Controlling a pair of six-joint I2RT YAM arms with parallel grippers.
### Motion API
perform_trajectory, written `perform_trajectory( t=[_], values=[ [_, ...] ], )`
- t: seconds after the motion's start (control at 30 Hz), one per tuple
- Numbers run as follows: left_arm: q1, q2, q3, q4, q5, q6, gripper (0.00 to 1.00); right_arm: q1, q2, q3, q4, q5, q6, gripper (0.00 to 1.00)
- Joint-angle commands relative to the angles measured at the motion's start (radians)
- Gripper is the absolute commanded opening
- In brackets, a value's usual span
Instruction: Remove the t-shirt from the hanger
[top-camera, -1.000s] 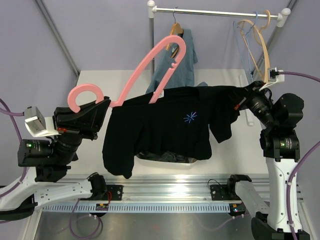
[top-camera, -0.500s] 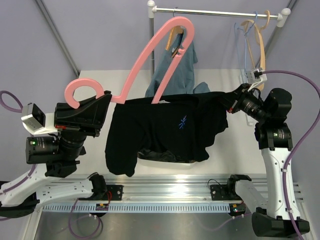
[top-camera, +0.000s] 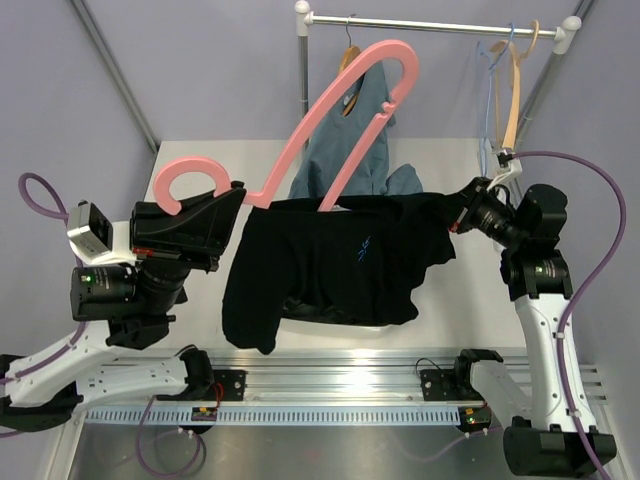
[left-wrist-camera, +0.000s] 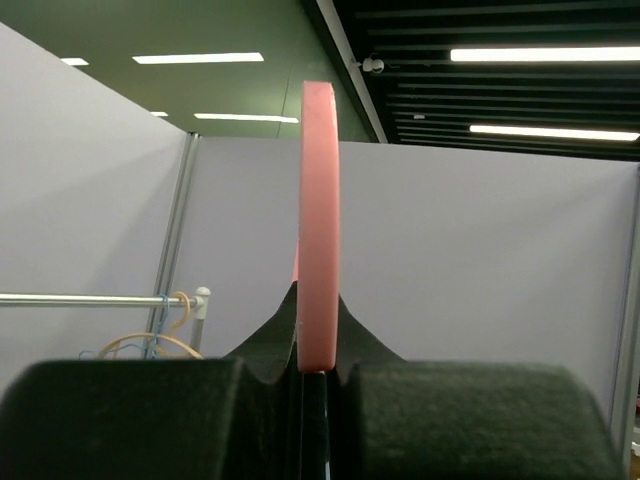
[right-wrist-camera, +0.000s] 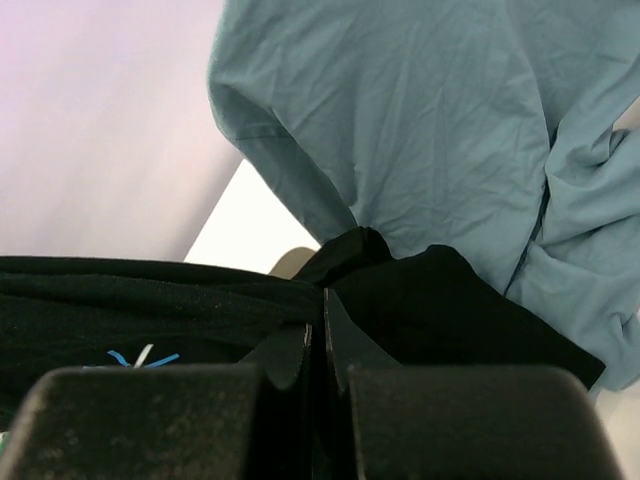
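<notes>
Under the clothes rail (top-camera: 430, 24), left gripper (top-camera: 225, 205) is pressed shut on the pink hanger (top-camera: 310, 122) at its hook base. Hanger is tipped steeper than a second ago, free shoulder now up near the rail. Right gripper (top-camera: 462, 212) pinches the black t-shirt (top-camera: 330, 265) edge and has drawn inward. T-shirt sags bunched below the rail, lower hanger arm apparently inside it. Likely sliding off, not free yet.

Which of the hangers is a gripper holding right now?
The pink hanger, clamped edge-on in the left gripper. The wooden hangers hang from the rail, untouched by either gripper.
</notes>
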Motion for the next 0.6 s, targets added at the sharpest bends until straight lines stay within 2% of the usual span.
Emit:
perform_trajectory(
  t=[0.0, 0.17, 0.3, 0.43, 0.57],
  values=[
    [0.000, -0.006, 0.086, 0.287, 0.058, -0.016, 0.00, -0.012, -0.033, -0.050, 0.058, 0.079, 0.013, 0.00],
    [0.000, 0.069, 0.140, 0.344, 0.090, -0.062, 0.00, -0.012, -0.033, -0.087, 0.083, -0.061, 0.008, 0.00],
    [-0.001, 0.097, 0.144, 0.381, 0.090, -0.073, 0.00, -0.012, -0.056, -0.078, 0.028, -0.075, -0.048, 0.00],
    [-0.001, 0.114, 0.152, 0.401, 0.093, -0.093, 0.00, -0.012, -0.047, -0.069, 0.022, -0.089, -0.036, 0.00],
    [-0.001, 0.089, 0.137, 0.401, 0.116, -0.108, 0.00, -0.012, -0.049, -0.053, -0.047, 0.191, -0.033, 0.00]
  ],
)
